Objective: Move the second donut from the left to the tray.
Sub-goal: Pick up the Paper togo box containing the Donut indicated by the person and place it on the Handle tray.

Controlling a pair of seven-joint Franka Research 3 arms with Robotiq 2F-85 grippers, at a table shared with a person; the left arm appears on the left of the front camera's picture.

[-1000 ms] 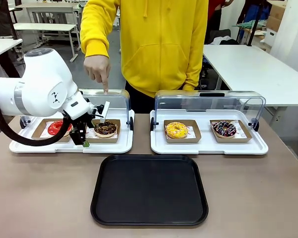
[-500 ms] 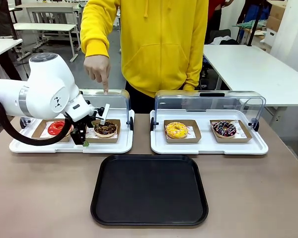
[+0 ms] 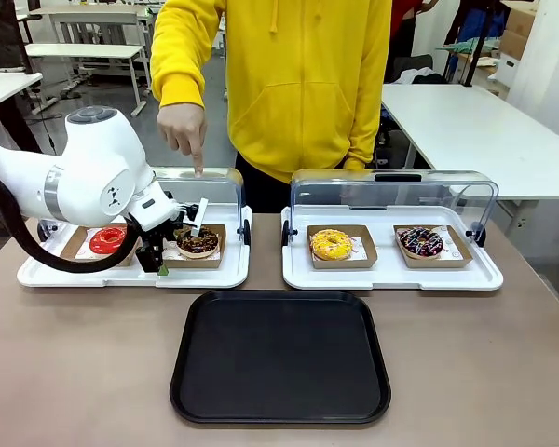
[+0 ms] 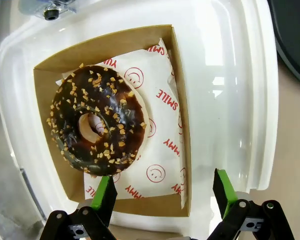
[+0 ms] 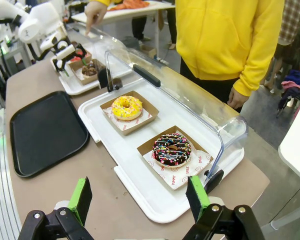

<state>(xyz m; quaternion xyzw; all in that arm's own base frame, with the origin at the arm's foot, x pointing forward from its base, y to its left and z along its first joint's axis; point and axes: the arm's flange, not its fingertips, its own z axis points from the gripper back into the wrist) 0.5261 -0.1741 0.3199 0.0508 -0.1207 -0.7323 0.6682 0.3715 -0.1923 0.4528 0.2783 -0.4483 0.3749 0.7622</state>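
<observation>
The left gripper (image 4: 166, 200) hung with jaws wide over the near edge of the holder (image 4: 178, 90), where the chocolate donut (image 4: 97, 120) lay on paper (image 4: 162, 125) printed "SMILE" in red among smiley faces. Right of the holder sat the black tray (image 3: 280, 356). The right gripper (image 5: 140, 197) was wide open near the sprinkled donut (image 5: 171, 149).

Light is bright, even and diffuse, apparently from overhead, so shadows stay soft. The clear lids (image 3: 391, 191) carry pale reflections, and the white display tray (image 4: 240, 75) shows glare streaks in the left wrist view. The black tray (image 3: 279, 356) has a faint sheen. Both wrist views bend straight edges near their borders. Focus is sharp on the donut (image 4: 97, 120); the gripper fingers (image 4: 106, 192) at the bottom edge are slightly soft.
</observation>
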